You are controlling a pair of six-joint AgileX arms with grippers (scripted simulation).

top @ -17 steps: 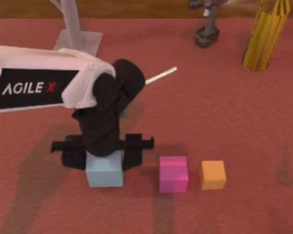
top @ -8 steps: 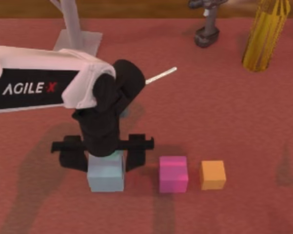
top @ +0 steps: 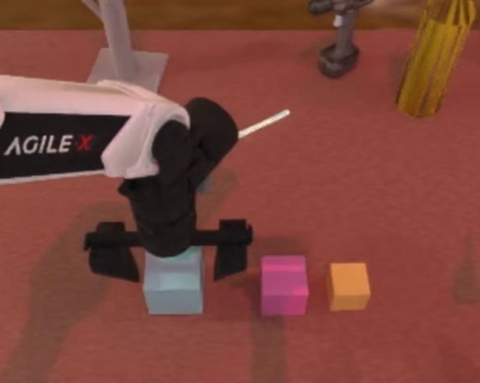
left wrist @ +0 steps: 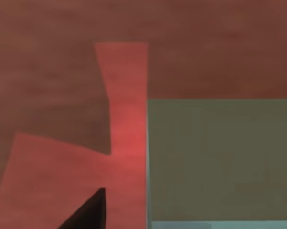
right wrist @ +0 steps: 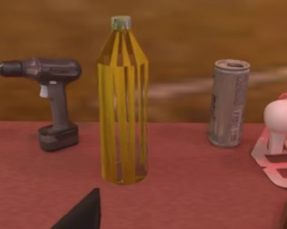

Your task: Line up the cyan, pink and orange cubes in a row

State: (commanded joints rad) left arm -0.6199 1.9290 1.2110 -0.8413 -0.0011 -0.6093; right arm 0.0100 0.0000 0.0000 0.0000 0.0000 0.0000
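Note:
The three cubes lie in a row near the table's front: the pale cyan cube [top: 173, 287] at the left, the pink cube [top: 284, 284] in the middle, the orange cube [top: 348, 286] at the right. My left gripper [top: 172, 254] hangs over the cyan cube's far edge, open, with its black fingers [top: 112, 255] standing clear on either side. In the left wrist view the cyan cube [left wrist: 219, 162] fills the lower right of the frame in shadow, with one fingertip [left wrist: 93, 210] to its left. The right arm is out of the top view; its wrist view shows a single fingertip [right wrist: 88, 212] over bare table, holding nothing.
Along the back stand a yellow bottle [top: 435, 56], a dark drill [top: 339, 40] and a white stand [top: 124, 48]. A thin white stick [top: 263, 124] lies behind the left arm. A grey can [right wrist: 228, 102] and a pink-and-white object [right wrist: 279, 138] stand near the bottle.
The left gripper's fingers have spread away from the cyan cube, letting it go. The cube rests a little closer to the pink one than a second ago.

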